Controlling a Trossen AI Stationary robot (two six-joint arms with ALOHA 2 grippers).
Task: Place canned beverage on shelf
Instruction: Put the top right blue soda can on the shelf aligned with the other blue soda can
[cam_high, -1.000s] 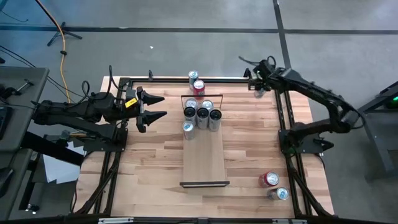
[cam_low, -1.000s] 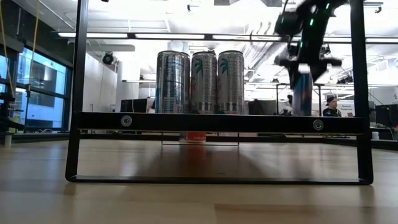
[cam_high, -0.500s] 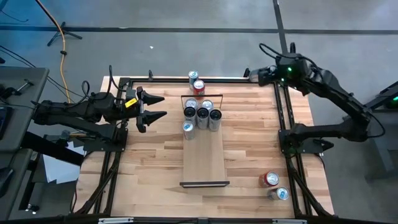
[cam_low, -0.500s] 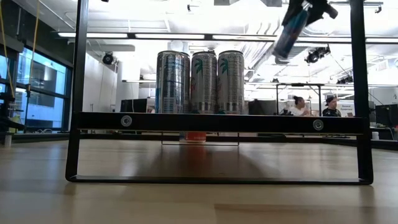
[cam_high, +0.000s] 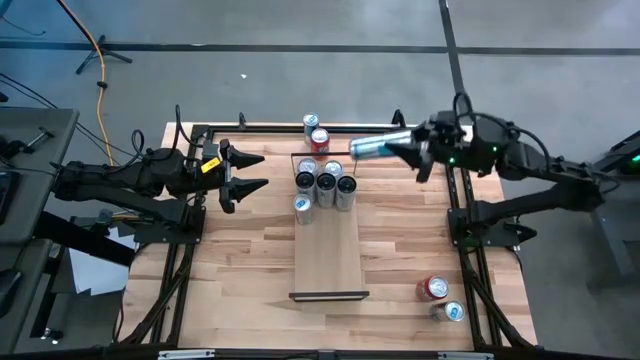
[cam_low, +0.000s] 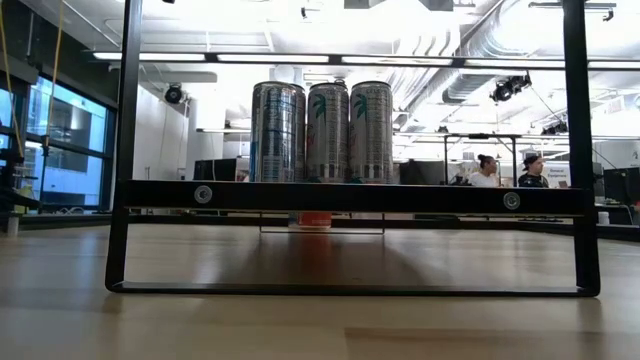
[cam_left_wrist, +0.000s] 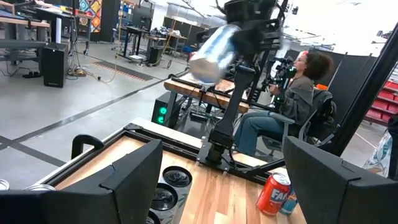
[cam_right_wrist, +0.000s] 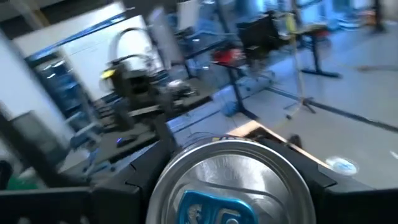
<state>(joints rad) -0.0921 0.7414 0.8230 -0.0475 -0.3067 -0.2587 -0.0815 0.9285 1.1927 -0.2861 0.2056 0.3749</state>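
The shelf (cam_high: 328, 250) is a pale plank raised above the tabletop on black end frames, with a black rail (cam_low: 350, 197) at its near end. Several tall silver cans (cam_high: 326, 183) stand upright on its far end and show in a row in the low view (cam_low: 328, 130). My right gripper (cam_high: 398, 148) is shut on a silver-blue can (cam_high: 368, 147), held level in the air above the shelf's far right corner; this can also shows in the left wrist view (cam_left_wrist: 214, 46). My left gripper (cam_high: 250, 172) hovers open left of the shelf, holding nothing. My right gripper pinches the can between its two fingers (cam_right_wrist: 118, 193), which lie along the can's sides at its top end (cam_right_wrist: 168, 180). The tabbed top faces back toward the wrist. The fingers come level from the table's right. The can lies level, lifted clear, its bottom toward the table's left.
Two cans (cam_high: 316, 131) stand past the shelf's far end by the black frame. A red can (cam_high: 432, 288) and a silver one (cam_high: 452, 311) sit near the table's front right corner. People sit beyond the table (cam_low: 487, 170). Bare wood lies on both sides of the shelf.
My right gripper has risen from the table's far right corner and swung toward the shelf, tipping from pointing down to level. The can in it has gone from upright to lying level and has passed up out of the low view.
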